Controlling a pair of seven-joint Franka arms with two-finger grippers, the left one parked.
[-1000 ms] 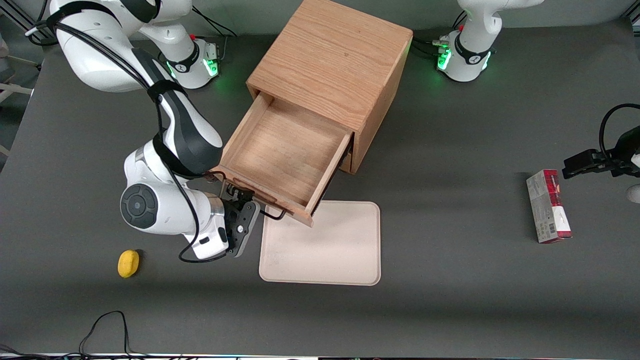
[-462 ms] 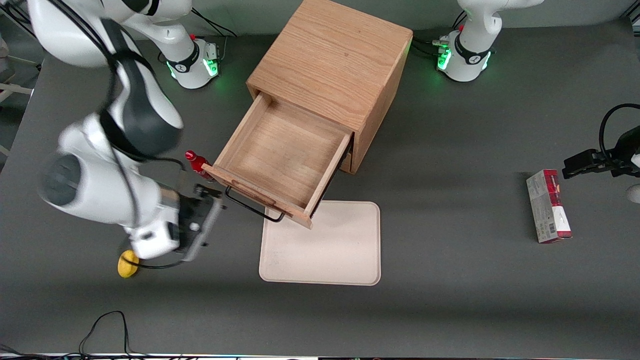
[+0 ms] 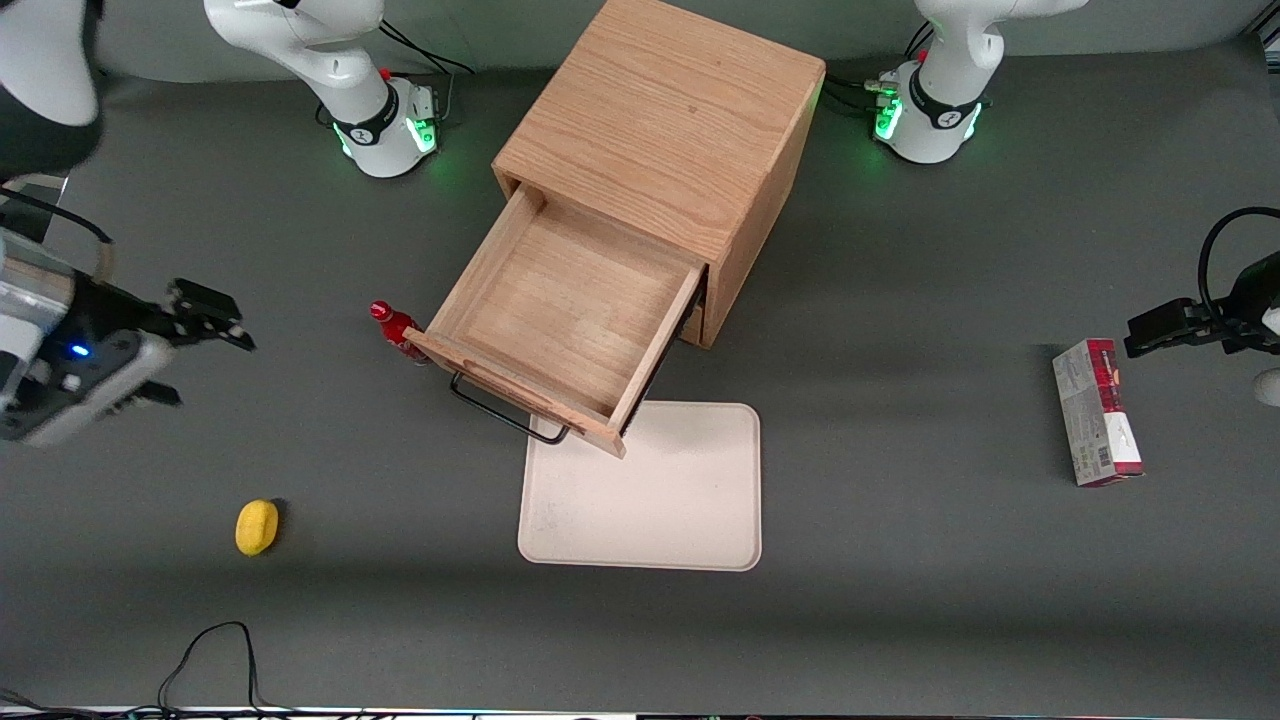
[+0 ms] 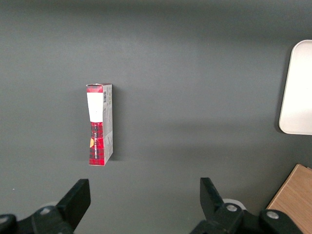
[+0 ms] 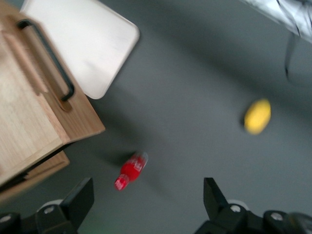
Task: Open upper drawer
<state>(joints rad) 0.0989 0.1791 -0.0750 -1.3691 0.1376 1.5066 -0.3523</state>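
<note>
The upper drawer of the oak cabinet stands pulled far out toward the front camera, its shallow tray empty, its black wire bar handle free. The drawer and its handle also show in the right wrist view. My gripper is open and empty, raised above the table well away from the drawer, toward the working arm's end; it also shows in the right wrist view. The lower drawer is shut below it.
A small red bottle stands by the drawer front's corner and shows in the wrist view. A beige tray lies in front of the drawer. A yellow lemon lies nearer the camera. A red-and-grey box lies toward the parked arm's end.
My gripper has let go of the handle and swung away from the drawer toward the working arm's end of the table, rising. The red bottle is now uncovered. The drawer stays open.
</note>
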